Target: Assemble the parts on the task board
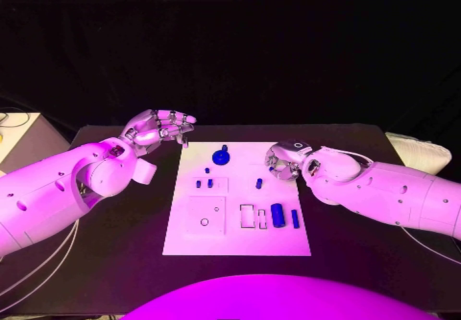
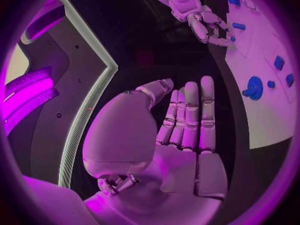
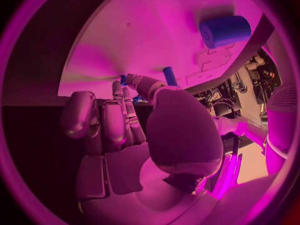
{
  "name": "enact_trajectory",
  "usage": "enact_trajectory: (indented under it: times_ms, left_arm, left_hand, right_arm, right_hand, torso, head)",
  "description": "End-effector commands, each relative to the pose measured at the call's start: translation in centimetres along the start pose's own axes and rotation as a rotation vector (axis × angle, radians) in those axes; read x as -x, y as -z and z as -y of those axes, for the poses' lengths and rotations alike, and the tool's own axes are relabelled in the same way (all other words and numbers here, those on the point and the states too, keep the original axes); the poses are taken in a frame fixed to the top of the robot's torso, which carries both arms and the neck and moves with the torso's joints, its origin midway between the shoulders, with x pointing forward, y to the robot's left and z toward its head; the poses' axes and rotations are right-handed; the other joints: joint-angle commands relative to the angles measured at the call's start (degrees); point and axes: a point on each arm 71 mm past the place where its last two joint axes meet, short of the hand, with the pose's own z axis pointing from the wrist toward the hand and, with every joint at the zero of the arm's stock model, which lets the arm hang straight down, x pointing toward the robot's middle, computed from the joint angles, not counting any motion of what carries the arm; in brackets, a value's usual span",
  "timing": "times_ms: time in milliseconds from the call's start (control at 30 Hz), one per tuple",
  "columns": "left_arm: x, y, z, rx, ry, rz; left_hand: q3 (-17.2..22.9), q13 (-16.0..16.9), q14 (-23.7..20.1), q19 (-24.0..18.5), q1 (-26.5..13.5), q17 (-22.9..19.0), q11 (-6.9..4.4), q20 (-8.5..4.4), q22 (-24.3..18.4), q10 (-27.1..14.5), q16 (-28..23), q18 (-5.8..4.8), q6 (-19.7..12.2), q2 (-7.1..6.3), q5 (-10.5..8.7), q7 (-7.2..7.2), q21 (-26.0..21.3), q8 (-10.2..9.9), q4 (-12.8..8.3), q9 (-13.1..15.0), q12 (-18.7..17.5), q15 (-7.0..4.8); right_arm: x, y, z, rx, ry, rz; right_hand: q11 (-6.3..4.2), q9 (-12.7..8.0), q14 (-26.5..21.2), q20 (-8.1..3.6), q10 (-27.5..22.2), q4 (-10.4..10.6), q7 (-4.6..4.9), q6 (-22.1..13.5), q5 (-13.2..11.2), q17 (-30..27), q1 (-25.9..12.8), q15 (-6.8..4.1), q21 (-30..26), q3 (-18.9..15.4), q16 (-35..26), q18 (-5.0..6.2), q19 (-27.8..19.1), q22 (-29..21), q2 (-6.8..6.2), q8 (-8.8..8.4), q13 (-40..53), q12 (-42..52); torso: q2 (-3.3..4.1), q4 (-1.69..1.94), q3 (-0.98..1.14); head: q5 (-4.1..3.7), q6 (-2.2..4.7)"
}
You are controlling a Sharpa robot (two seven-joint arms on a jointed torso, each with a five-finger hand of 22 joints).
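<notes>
With both the left hand (image 1: 160, 127) and the right hand (image 1: 285, 162) empty, the left part open and the right nearly shut, the blue cylinder (image 1: 278, 215) on the task board (image 1: 288, 243) looks light, rigid and smooth, best pinched across its middle.

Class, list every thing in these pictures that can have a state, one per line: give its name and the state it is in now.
White task board: flat on the black table, several blue parts on it.
Round blue knob part: on the board's far end, untouched.
Blue cylinder part: lying on its side by the board's right edge.
Left hand: off the board's far left corner, holding nothing.
Right hand: fingers curled at the board's right edge; hold unclear.
</notes>
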Motion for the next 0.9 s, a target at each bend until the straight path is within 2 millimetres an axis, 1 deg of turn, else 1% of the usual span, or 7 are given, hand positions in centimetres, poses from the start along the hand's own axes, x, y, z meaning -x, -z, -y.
enact_trajectory:
  times_ms: [33,367,433,467,500,600,900]
  left_arm:
    - [-0.18,0.01,0.10,-0.013,0.018,-0.014]
    - [-0.16,0.00,0.03,-0.008,0.019,-0.015]
    - [-0.16,0.00,0.03,-0.006,0.018,-0.015]
    - [-0.15,0.01,0.02,-0.006,0.018,-0.014]
    - [-0.14,0.02,0.02,-0.005,0.018,-0.014]
    - [-0.13,0.04,0.03,-0.004,0.018,-0.014]
    - [-0.23,0.00,0.02,-0.003,0.019,-0.017]
  left_hand:
    - [-0.3,-0.1,-0.2,0.4,0.0,-0.1,0.02,0.07,0.0,0.2,-0.4,0.88,0.1,0.23,-0.12,0.09,-0.3,0.3,0.1,0.0,-0.3,-0.04]
    - [-0.4,-0.2,-0.2,0.5,0.1,-0.1,0.07,0.06,-0.2,0.3,-0.6,0.87,0.1,0.27,-0.12,0.15,-0.5,0.4,0.1,-0.1,-0.5,-0.02]
    - [-0.4,-0.2,-0.2,0.5,0.1,-0.1,0.07,0.06,-0.2,0.3,-0.6,0.87,0.1,0.27,-0.12,0.15,-0.5,0.4,0.1,-0.1,-0.5,-0.02]
    - [-0.4,-0.2,-0.2,0.5,0.1,-0.1,0.07,0.06,-0.2,0.3,-0.6,0.87,0.1,0.27,-0.12,0.15,-0.5,0.4,0.1,-0.1,-0.5,-0.02]
    - [-0.4,-0.2,-0.2,0.5,0.1,-0.1,0.07,0.06,-0.2,0.3,-0.6,0.87,0.1,0.27,-0.12,0.15,-0.5,0.4,0.1,-0.1,-0.5,-0.02]
    - [-0.4,-0.2,-0.2,0.5,0.1,-0.1,0.07,0.06,-0.2,0.3,-0.6,0.87,0.1,0.27,-0.12,0.15,-0.5,0.4,0.1,-0.1,-0.5,-0.02]
    - [-0.4,-0.3,-0.2,0.5,0.1,-0.2,0.09,0.07,-0.3,0.3,-0.7,0.86,0.1,0.35,-0.10,0.16,-0.6,0.4,0.1,-0.1,-0.5,0.00]
  right_arm:
    - [-0.59,0.05,-0.20,0.005,0.013,-0.026]
    - [-0.98,-0.04,-0.12,-0.004,0.018,-0.030]
    - [-1.07,-0.05,-0.17,-0.003,0.018,-0.029]
    - [-1.11,-0.05,-0.20,-0.003,0.017,-0.028]
    - [-1.14,-0.05,-0.22,-0.002,0.017,-0.027]
    - [-1.19,-0.06,-0.31,0.000,0.016,-0.023]
    - [-1.20,-0.13,-0.62,0.000,0.008,-0.007]
  right_hand:
    - [-0.03,0.1,2.8,-0.03,0.7,0.0,-0.14,0.6,0.4,0.0,0.6,0.17,0.6,0.4,0.4,-1.21,1.7,0.4,-0.07,0.27,0.1,0.3]
    - [-0.21,0.4,2.7,-0.13,1.1,-0.1,-0.32,1.1,1.2,0.2,1.1,0.04,1.5,0.7,1.0,-1.32,1.8,1.0,0.53,0.50,0.4,0.4]
    - [-0.37,0.7,2.7,-0.20,1.6,-0.3,-0.48,1.6,1.2,0.5,1.5,-0.08,2.7,0.9,1.5,-1.50,1.9,1.8,1.06,0.75,0.6,0.5]
    - [-0.53,0.9,2.7,-0.27,2.0,-0.4,-0.65,2.0,0.6,0.4,1.8,-0.21,3.6,1.1,1.6,-1.63,2.0,2.4,1.43,0.99,0.7,0.7]
    - [-0.69,1.0,2.7,-0.37,2.3,-0.6,-0.78,2.3,-1.0,0.5,2.2,-0.33,4.2,1.5,1.9,-1.72,2.1,2.8,1.85,1.16,0.9,0.8]
    - [-1.36,1.8,2.6,-0.64,4.1,-0.7,-1.46,4.0,-1.3,0.6,2.3,-0.77,9.2,1.6,2.4,-2.53,2.8,5.9,2.50,2.20,1.7,1.5]
    - [-1.94,3.0,2.6,-1.02,5.4,-0.3,-2.07,5.0,-1.3,0.7,1.7,-1.21,10.6,1.6,3.1,-2.73,2.8,7.0,3.80,3.23,2.7,1.7]
  torso:
    - [-0.09,-0.02,-0.04]
    - [-0.04,-0.02,-0.02]
    - [-0.02,0.00,-0.01]
    - [-0.02,0.01,-0.01]
    - [-0.02,0.02,-0.01]
    - [-0.04,-0.02,0.00]
    - [-0.06,-0.01,-0.03]
  head:
    - [-0.09,0.00]
    - [-0.21,0.00]
    - [-0.21,0.00]
    - [-0.19,0.00]
    - [-0.22,0.00]
    - [-0.29,0.00]
    - [-0.47,0.00]
